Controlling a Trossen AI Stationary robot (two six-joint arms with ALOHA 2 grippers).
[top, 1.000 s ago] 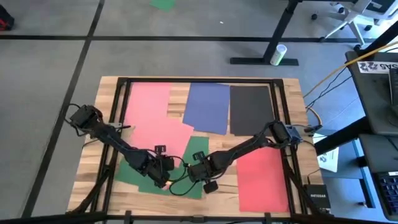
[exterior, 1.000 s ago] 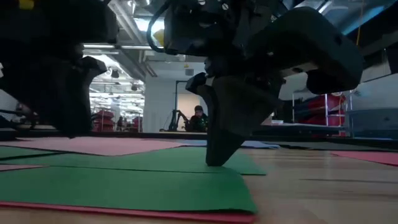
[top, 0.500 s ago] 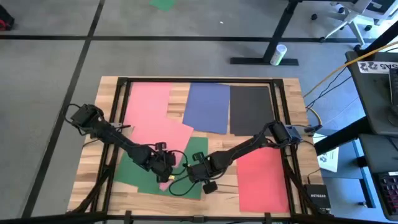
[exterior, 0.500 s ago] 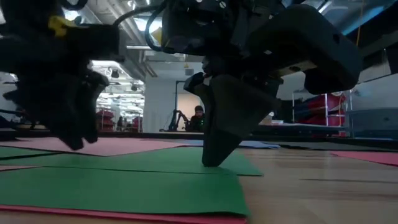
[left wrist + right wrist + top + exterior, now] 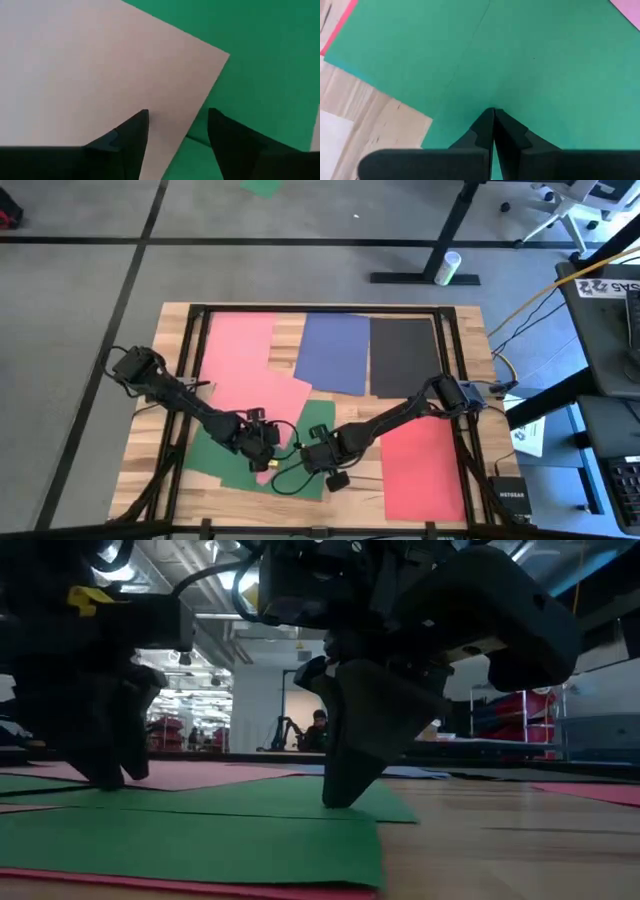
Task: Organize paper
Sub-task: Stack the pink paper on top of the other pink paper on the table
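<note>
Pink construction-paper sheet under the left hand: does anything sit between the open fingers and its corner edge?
Nothing visible does. The left hand is open, its fingers straddling the edge of the pink construction-paper sheet near its corner, over green construction paper. The right hand, shut, presses its tip on the green paper beside it.

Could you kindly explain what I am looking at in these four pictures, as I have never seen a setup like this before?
These show one moment from four cameras: one above the table, one at table-top height, and one on each arm's wrist. Two dark robot arms work over a wooden table strewn with coloured paper: pink sheets, a blue sheet, a black sheet, a red sheet and green sheets. The left gripper is open, its fingers either side of a pink sheet's edge over green paper. The right gripper is shut, its tip pressing down on a green sheet. Neither has lifted any paper.
</note>
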